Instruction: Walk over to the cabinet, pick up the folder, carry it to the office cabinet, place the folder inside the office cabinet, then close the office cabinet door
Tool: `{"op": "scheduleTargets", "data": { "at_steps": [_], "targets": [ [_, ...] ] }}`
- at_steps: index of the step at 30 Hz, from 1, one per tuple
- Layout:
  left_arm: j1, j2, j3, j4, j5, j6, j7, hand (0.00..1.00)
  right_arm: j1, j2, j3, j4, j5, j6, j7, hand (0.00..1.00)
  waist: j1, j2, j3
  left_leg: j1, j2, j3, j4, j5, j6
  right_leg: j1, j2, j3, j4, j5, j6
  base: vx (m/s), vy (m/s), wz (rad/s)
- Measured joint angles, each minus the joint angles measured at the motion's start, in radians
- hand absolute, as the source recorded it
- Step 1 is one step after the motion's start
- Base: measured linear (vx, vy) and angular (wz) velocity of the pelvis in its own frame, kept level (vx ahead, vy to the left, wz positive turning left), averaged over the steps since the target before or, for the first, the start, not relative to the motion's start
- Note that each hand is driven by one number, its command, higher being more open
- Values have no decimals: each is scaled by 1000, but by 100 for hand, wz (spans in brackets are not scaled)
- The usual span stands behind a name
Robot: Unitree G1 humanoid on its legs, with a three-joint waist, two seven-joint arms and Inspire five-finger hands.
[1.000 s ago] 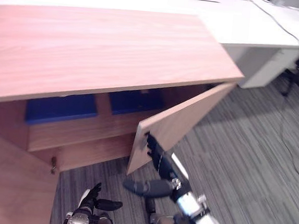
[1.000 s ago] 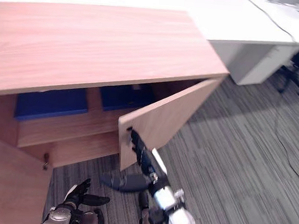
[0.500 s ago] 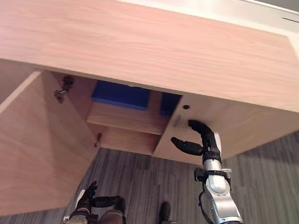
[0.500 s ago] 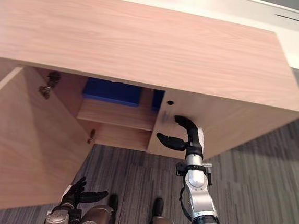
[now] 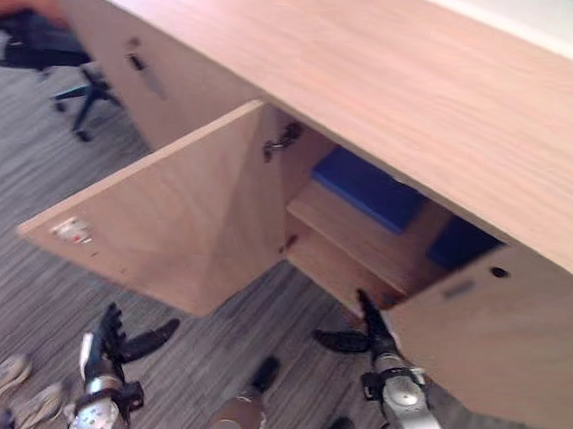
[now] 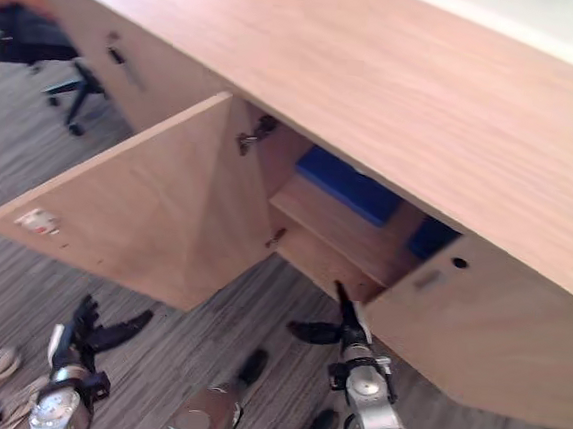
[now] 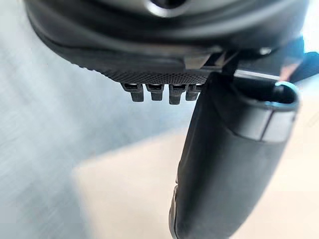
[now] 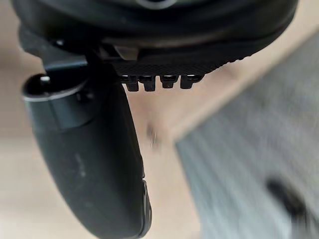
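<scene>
- The office cabinet (image 5: 427, 96) has its left door (image 5: 176, 215) swung wide and its right door (image 5: 501, 344) nearly shut.
- A blue folder (image 5: 367, 186) lies on the inner shelf.
- The right hand (image 5: 371, 327), fingers straight and empty, is just beside the right door's edge.
- The left hand (image 5: 115, 340) hangs low, spread and empty.
- Push with flat fingers, far from the hinge.

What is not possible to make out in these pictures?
- Blue folders: mostly hidden by cabinet top and right door, eye views.
- Right hand touching that door: unclear, right wrist view blurred.
- Sticker on left door: too small.
- Person: cut off by the edge.
</scene>
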Motion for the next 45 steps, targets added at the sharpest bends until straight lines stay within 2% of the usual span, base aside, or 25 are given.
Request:
{"op": "scheduleTargets", "data": {
  "at_steps": [1, 7, 9, 13, 15, 20, 25, 28, 34, 36, 39, 41, 42, 45],
  "targets": [
    [-1, 23, 29, -36, -19, -23, 27, 100, -29, 22, 21, 16, 0, 0, 3, 100, 17, 0, 0, -4, -1, -22, -3, 4, -4, -9, -7, 10, 36, -24, -4, 38, -57, 61],
    [-4, 74, 45, -123, -40, -35, 89, 100, -82, 14, 26, 30, 0, -1, -7, 100, 18, -5, 0, -17, -10, -77, -4, 16, -21, -12, -15, 40, 67, -63, -3, -13, -44, 36],
    [-19, 89, 40, -157, -40, -36, 90, 100, -70, 5, 15, 30, 0, -1, -12, 100, 16, -17, -4, -20, -11, -77, -4, 18, -24, -15, -11, 42, 68, -64, -4, -62, -35, 0],
    [-62, 166, 4, -190, -38, -44, 85, 100, -3, -4, -3, 30, 0, 0, -8, 100, 7, -53, -10, -26, 1, -73, -7, 19, -31, -34, -7, 55, 88, -75, -8, -72, -40, -7],
    [-74, 198, -11, -212, -37, -45, 75, 100, 55, -11, -32, 30, 1, 1, 4, 100, -16, -69, -16, -27, 14, -62, -21, 26, -40, -51, 0, 69, 100, -76, -11, -70, -66, -15],
    [-104, 233, -41, -208, -32, -46, 48, 100, 140, -11, -111, 45, 1, 6, 13, 100, -45, -86, -24, -14, 31, -18, -21, 27, -39, -60, 8, 110, 96, -65, -20, -46, -30, -24],
    [-120, 237, -39, -174, -34, -45, 63, 100, 205, -6, -178, 95, 1, 8, 17, 100, -56, -94, -30, -3, 56, 13, -22, 26, -39, -46, 37, 134, 53, -38, -32, -70, -40, -20],
    [-103, 217, -34, -176, -34, -51, 64, 100, 231, 11, -210, 112, 1, 16, 28, 100, -57, -101, -35, 4, 67, 40, -22, 26, -39, -45, 48, 158, 38, -24, -36, -52, -17, -24],
    [37, 25, -59, -324, -47, -71, 80, 100, 259, 42, -267, 145, 0, 28, 31, 100, -69, -102, -45, 18, 63, 79, -27, 29, -31, -27, 49, 188, -6, 16, -26, -41, 25, -15],
    [147, -35, -120, -406, -64, -91, 80, 100, 259, 54, -289, 146, 0, 28, 25, 100, -69, -101, -45, 28, 57, 98, -27, 30, -27, -20, 42, 202, -13, 24, -19, -20, 50, -13],
    [258, -65, -233, -453, -81, -103, 79, 100, 259, 54, -289, 147, 1, 29, 16, 100, -68, -99, -47, 32, 52, 126, -27, 25, -16, -13, 33, 207, -14, 25, -9, -41, 55, 0],
    [286, -74, -287, -457, -97, -103, 71, 100, 258, 57, -288, 146, 1, 29, 9, 100, -69, -97, -47, 30, 61, 180, -27, 26, -11, -12, 30, 207, -11, 22, -8, -76, 44, 15],
    [309, -76, -348, -457, -101, -102, 67, 100, 258, 56, -287, 144, 1, 29, 3, 100, -69, -96, -47, 27, 68, 221, -27, 28, -10, -17, 26, 214, -6, 18, -4, -82, 35, 13],
    [343, -74, -436, -451, -103, -102, 53, 100, 242, 59, -283, 142, 8, 28, -11, 100, -70, -95, -44, 0, 66, 244, -27, 26, -13, -67, 25, 276, 14, 14, 3, -83, 58, -10]
  ]
}}
